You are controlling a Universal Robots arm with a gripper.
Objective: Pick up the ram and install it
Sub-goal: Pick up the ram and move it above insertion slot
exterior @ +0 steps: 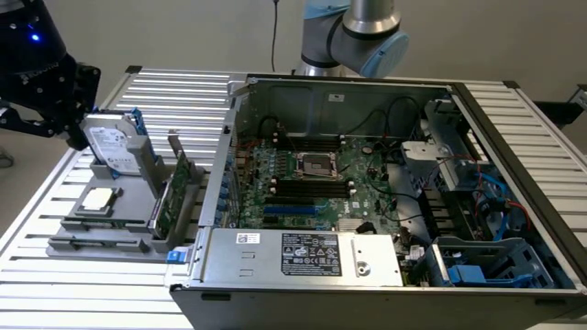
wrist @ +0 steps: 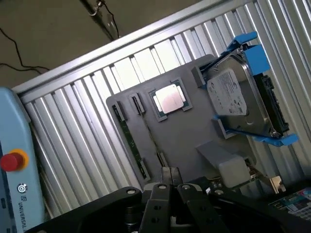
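Observation:
The ram [wrist: 128, 139] is a thin green strip seen edge-on, standing in a slot along one side of the grey holder plate [wrist: 182, 133]. In the exterior view it is the dark strip [exterior: 106, 222] near the holder's front edge. My gripper [wrist: 169, 171] hovers above the holder with its black fingers closed together and nothing between them. From the exterior view, the gripper [exterior: 55, 127] hangs at the far left, above and behind the holder, well clear of the ram. The black memory slots [exterior: 312, 187] lie on the motherboard inside the open computer case [exterior: 513, 206].
A hard drive [exterior: 115, 144] in a blue caddy stands at the holder's far end, and a silver processor [exterior: 97, 199] lies beside it. A taller green expansion card [exterior: 170, 192] stands along the holder's side nearest the case. Cables and drive cages fill the case's right side.

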